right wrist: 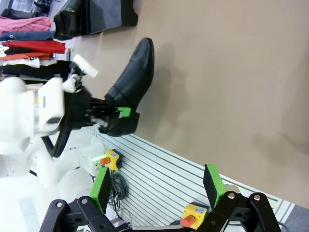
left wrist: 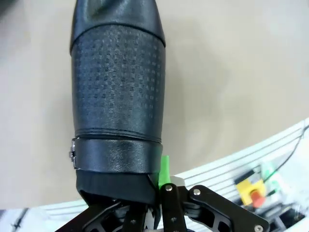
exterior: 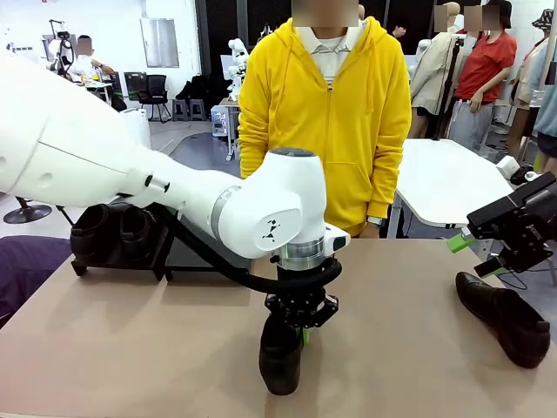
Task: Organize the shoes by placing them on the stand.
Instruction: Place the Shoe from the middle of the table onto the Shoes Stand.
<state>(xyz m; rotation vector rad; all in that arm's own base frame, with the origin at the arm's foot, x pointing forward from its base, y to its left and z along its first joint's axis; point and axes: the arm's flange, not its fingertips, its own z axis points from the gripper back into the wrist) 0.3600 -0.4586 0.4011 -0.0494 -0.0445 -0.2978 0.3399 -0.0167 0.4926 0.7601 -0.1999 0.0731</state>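
One black shoe (exterior: 280,359) is held over the tan table, toe toward the far side. My left gripper (exterior: 297,333) comes down from above and is shut on the shoe's heel rim. In the left wrist view the shoe (left wrist: 118,96) stretches away from the shut left gripper (left wrist: 157,180), with one green pad (left wrist: 164,168) against its rim. A second shoe (exterior: 505,315) lies at the table's right. My right gripper (exterior: 475,259) hangs open just above and behind it. The stand (exterior: 162,248) at the far left carries two shoes (exterior: 113,230).
A person in a yellow hoodie (exterior: 326,104) stands at the far side of the table, arms down. In the right wrist view the open right gripper (right wrist: 157,186) looks across the table (right wrist: 231,72) at the held shoe (right wrist: 131,84) and the stand (right wrist: 104,14).
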